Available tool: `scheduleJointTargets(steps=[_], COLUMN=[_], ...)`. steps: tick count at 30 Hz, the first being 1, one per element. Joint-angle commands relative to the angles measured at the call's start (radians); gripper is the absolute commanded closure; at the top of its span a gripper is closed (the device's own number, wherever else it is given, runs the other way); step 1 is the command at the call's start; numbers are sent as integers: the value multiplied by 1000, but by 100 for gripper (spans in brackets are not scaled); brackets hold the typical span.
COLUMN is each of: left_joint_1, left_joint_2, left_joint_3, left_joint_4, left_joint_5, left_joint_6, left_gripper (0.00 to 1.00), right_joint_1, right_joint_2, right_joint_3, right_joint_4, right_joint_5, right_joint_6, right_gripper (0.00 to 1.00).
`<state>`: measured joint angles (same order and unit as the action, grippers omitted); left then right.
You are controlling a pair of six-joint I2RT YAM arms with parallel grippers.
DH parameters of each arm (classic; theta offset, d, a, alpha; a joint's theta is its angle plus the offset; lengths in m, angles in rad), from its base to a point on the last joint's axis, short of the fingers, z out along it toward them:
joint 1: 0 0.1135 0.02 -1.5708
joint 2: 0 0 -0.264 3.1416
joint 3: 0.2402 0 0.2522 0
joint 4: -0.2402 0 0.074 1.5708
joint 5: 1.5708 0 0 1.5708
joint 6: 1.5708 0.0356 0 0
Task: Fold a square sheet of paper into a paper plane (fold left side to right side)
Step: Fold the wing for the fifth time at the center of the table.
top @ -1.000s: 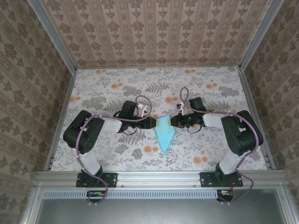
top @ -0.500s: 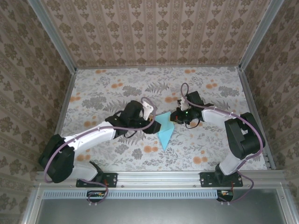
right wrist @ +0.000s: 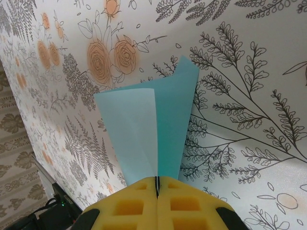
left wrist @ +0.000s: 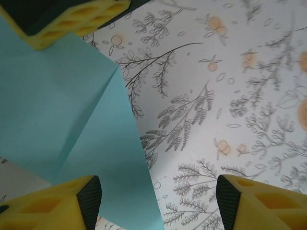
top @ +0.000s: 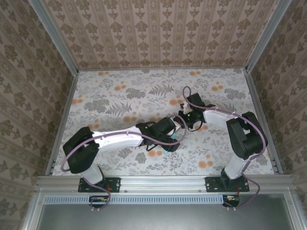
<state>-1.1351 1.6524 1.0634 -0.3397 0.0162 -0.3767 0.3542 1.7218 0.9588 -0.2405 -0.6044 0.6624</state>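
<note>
1. Currently your right gripper [right wrist: 157, 186] has the paper [right wrist: 144, 124] pinched. Its two yellow fingers [right wrist: 129, 206] are pressed together, with the cyan sheet clamped in the seam between them.
2. From that clamp the paper runs straight away from the fingers, its long axis and centre crease in line with the seam. A paler flap lies over a darker layer, and the far end widens above the flowered table [right wrist: 249, 96].
3. Your left gripper [left wrist: 157, 203] is spread wide and holds nothing.
4. In the left wrist view the paper reaches in from one side of that open gap. Its edge comes down near the middle of the gap, while the lower-right finger stands well apart from it over bare table. The right gripper's fingers show at the top-left corner, on the same sheet.
5. From above, the left arm [top: 120, 139] stretches across the middle and its wrist covers most of the paper. The two grippers lie close together there.
6. My judgement: the right gripper anchors and the left one is nearer the free flap, so the left-to-right fold falls to it. Shift it toward the paper before closing, or it may catch only the edge. Watch the clearance between the two sets of fingers.
</note>
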Motion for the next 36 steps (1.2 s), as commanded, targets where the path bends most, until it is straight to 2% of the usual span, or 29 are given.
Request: scheduleJointTargets(steps=[1, 6, 13, 19, 26, 36], left_joint_1=[-31, -63, -71, -72, -72, -65], left_joint_2=[63, 159, 205, 220, 236, 247], left_joint_3=[73, 175, 222, 227, 228, 224], left_joint_4=[-124, -252, -298, -309, -311, -302], left_joint_5=[-99, -173, -200, -217, -207, -181], left_joint_6=[-79, -97, -111, -125, -128, -143], left_gripper=[33, 35, 42, 53, 71, 88], right_joint_1=[8, 10, 17, 21, 23, 24], right_joint_2=[15, 21, 26, 27, 30, 32], right_joint_3=[27, 28, 25, 21, 17, 17], right_joint_4=[-24, -24, -18, -17, -20, -26], right_joint_5=[17, 21, 21, 23, 31, 38], right_joint_6=[21, 25, 28, 31, 29, 23], right_gripper=[98, 99, 99, 99, 99, 99])
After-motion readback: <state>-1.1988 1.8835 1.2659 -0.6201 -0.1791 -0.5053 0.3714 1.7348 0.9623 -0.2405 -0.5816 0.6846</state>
